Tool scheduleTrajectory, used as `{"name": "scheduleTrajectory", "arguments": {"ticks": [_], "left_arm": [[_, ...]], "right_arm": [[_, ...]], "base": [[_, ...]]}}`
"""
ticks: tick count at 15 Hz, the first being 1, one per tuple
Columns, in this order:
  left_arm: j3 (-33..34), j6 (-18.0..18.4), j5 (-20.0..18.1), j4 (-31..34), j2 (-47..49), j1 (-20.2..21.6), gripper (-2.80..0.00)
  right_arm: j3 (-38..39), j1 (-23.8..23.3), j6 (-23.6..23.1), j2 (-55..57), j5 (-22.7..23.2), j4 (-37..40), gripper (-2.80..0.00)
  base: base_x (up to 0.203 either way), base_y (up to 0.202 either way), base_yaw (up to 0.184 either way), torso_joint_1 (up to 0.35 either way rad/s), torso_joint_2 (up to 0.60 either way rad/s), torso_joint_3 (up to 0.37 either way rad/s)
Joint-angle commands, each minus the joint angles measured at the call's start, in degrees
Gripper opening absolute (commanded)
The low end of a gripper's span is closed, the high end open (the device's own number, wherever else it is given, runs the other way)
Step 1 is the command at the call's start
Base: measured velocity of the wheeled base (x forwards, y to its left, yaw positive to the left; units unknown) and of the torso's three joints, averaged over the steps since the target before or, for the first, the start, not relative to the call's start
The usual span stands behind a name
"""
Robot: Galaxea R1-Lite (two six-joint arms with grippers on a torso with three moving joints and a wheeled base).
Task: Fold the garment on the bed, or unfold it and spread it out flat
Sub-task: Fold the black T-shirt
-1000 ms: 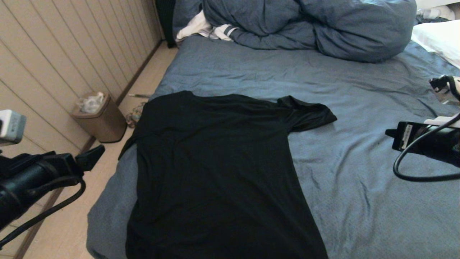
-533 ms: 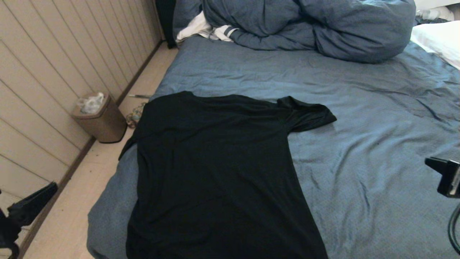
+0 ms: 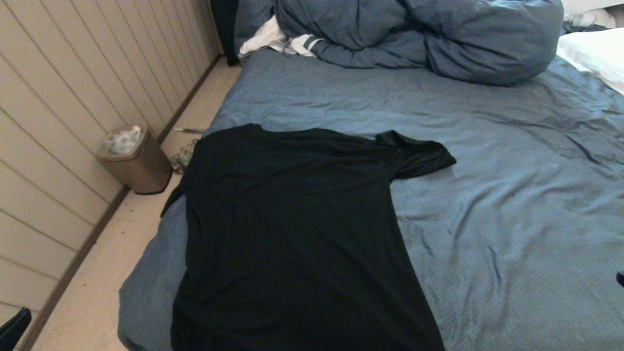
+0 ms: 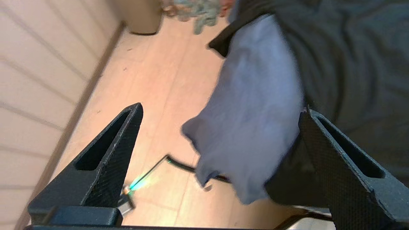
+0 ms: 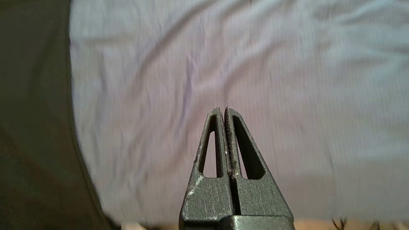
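Observation:
The garment (image 3: 292,234), a black short-sleeved T-shirt, lies spread flat with its plain side up on the near left part of the bed (image 3: 487,219). One sleeve (image 3: 421,156) sticks out to the right, and the other hangs over the bed's left edge. My left gripper (image 4: 222,108) is open and holds nothing. It hovers low beside the bed's near left corner, over the floor, and only one fingertip (image 3: 13,326) shows in the head view. My right gripper (image 5: 222,108) is shut and empty over bare sheet, to the right of the garment's edge (image 5: 32,127).
A bunched blue duvet (image 3: 419,34) and a white striped cloth (image 3: 282,41) lie at the far end. A white pillow (image 3: 594,53) is at the far right. A brown bin (image 3: 134,161) stands on the floor by the panelled wall (image 3: 58,97). A cable (image 4: 179,163) lies on the floor.
Both arms have risen slightly and moved back, almost out of the head view. The garment has not moved.

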Motion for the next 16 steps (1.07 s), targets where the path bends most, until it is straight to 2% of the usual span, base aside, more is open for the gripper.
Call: {"name": "scheduleTrajectory", "arguments": {"ticks": [1, 4, 7, 9, 11, 12, 13, 14, 16], "left_arm": [[1.4, 0.4, 0.0, 1.4, -6.1, 1.9, 0.00], [5.9, 0.5, 1.9, 2.3, -9.0, 4.0, 0.00], [7.1, 0.7, 1.9, 2.2, -9.2, 4.7, 0.00], [7.3, 0.7, 2.2, 2.0, -9.2, 4.9, 0.00], [6.3, 3.0, 2.3, 2.5, -9.2, 5.2, 0.00], [6.4, 4.0, 2.2, 2.8, -9.3, 6.7, 0.00], [7.0, 6.0, 1.8, 2.9, -9.8, 9.9, 0.00], [8.3, 7.8, 1.5, 2.5, -10.4, 12.7, 0.00], [14.7, 9.9, -0.4, -2.5, -12.4, 12.8, 0.00]], "right_arm": [[1.7, -0.2, 0.0, -6.1, -0.1, 2.0, -2.80], [3.7, -1.0, -0.4, -18.9, -0.2, 11.5, -2.80], [8.8, -7.2, 0.8, -28.0, -0.5, 19.8, -2.80], [12.1, -7.2, 2.9, -28.6, -1.2, 17.2, -2.80], [15.6, -7.1, -0.5, -29.2, -0.7, 12.1, -2.80], [16.3, -7.1, -2.6, -29.2, -0.7, 11.5, -2.80], [16.8, -7.1, -4.4, -29.2, -0.9, 11.4, -2.80], [17.0, -7.0, -3.7, -29.5, -0.7, 11.2, -2.80], [18.7, -6.7, -4.0, -32.2, 1.1, 9.2, -2.80]], "base": [[0.000, 0.000, 0.000, 0.000, 0.00, 0.000], [0.000, 0.000, 0.000, 0.000, 0.00, 0.000], [0.000, 0.000, 0.000, 0.000, 0.00, 0.000], [0.000, 0.000, 0.000, 0.000, 0.00, 0.000], [0.000, 0.000, 0.000, 0.000, 0.00, 0.000], [0.000, 0.000, 0.000, 0.000, 0.00, 0.000], [0.000, 0.000, 0.000, 0.000, 0.00, 0.000], [0.000, 0.000, 0.000, 0.000, 0.00, 0.000], [0.000, 0.000, 0.000, 0.000, 0.00, 0.000]]}}
